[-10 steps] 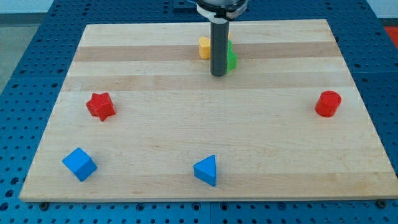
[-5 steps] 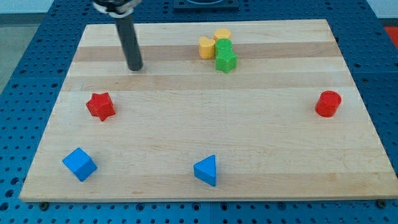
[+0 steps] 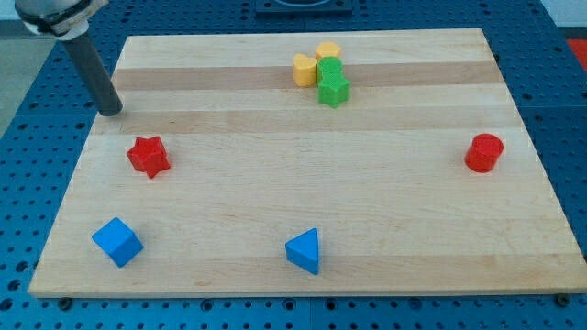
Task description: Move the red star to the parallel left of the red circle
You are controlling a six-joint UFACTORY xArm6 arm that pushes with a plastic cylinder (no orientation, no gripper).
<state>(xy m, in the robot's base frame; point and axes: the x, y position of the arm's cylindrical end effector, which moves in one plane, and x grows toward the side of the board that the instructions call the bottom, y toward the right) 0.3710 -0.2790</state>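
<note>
The red star (image 3: pixel 148 156) lies on the wooden board (image 3: pixel 303 183) at the view's left, about mid-height. The red circle (image 3: pixel 483 152), a short cylinder, stands near the view's right edge at about the same height. My tip (image 3: pixel 111 111) rests near the board's left edge, above and a little left of the red star, apart from it.
A cluster of two yellow blocks (image 3: pixel 304 70) (image 3: pixel 327 51) and two green blocks (image 3: pixel 333 90) sits at the view's top centre. A blue cube (image 3: pixel 117 242) is at the bottom left and a blue triangle (image 3: pixel 304 250) at the bottom centre. Blue pegboard surrounds the board.
My tip has moved from the top-centre cluster leftward across the board to the left edge, ending above the red star. No block has moved.
</note>
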